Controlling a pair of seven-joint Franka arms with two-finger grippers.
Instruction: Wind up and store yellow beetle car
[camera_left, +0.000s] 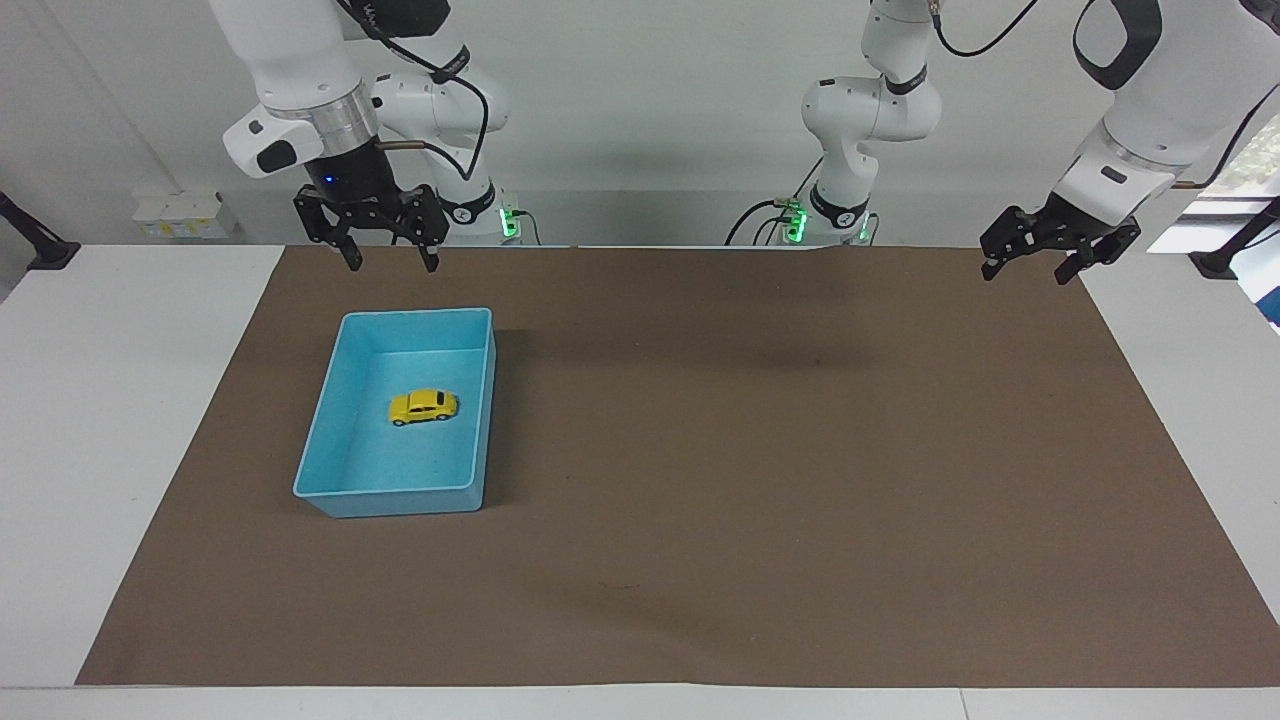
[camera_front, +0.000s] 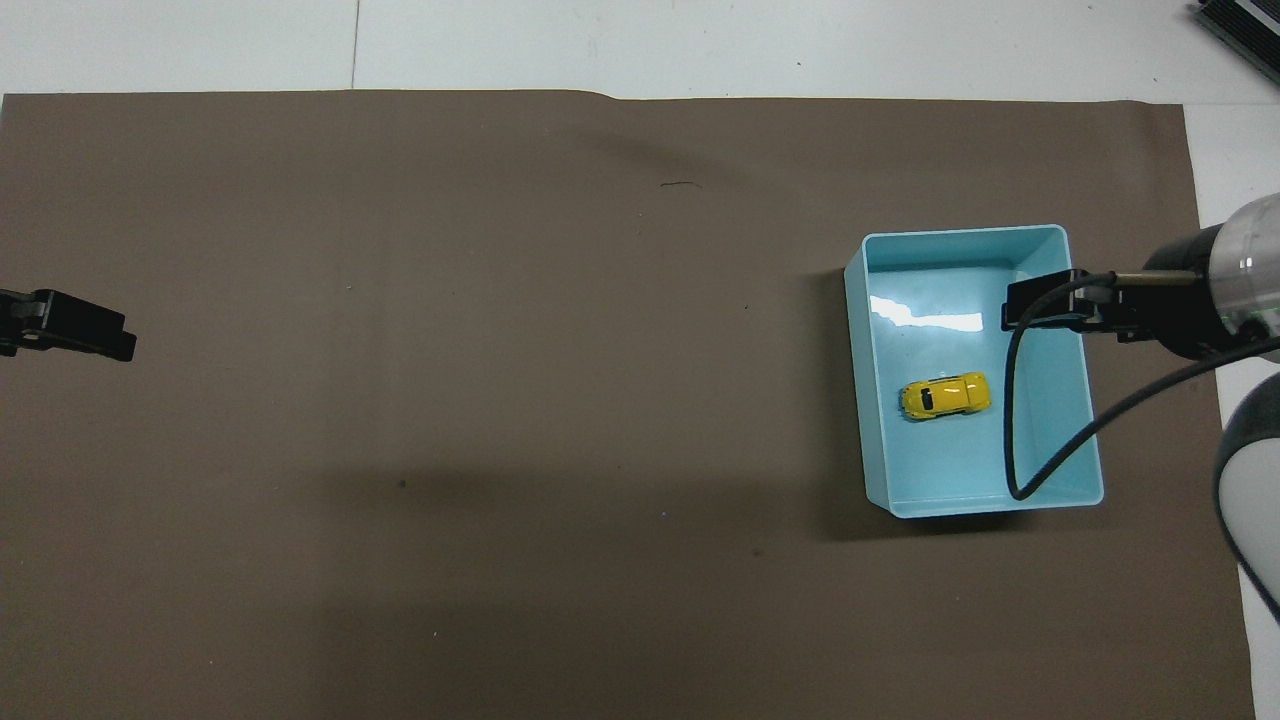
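The yellow beetle car (camera_left: 423, 406) stands on its wheels on the floor of the blue bin (camera_left: 400, 314), untouched. It also shows in the overhead view (camera_front: 945, 396), inside the bin (camera_front: 960, 232). My right gripper (camera_left: 392, 262) is open and empty, raised in the air over the bin. In the overhead view it (camera_front: 1040, 302) overlaps the bin's wall toward the right arm's end. My left gripper (camera_left: 1025, 270) is open and empty, waiting in the air over the mat's side at the left arm's end; its tip shows in the overhead view (camera_front: 95, 338).
A brown mat (camera_left: 760, 450) covers most of the white table (camera_left: 120, 400). The right arm's black cable (camera_front: 1015, 440) hangs over the bin.
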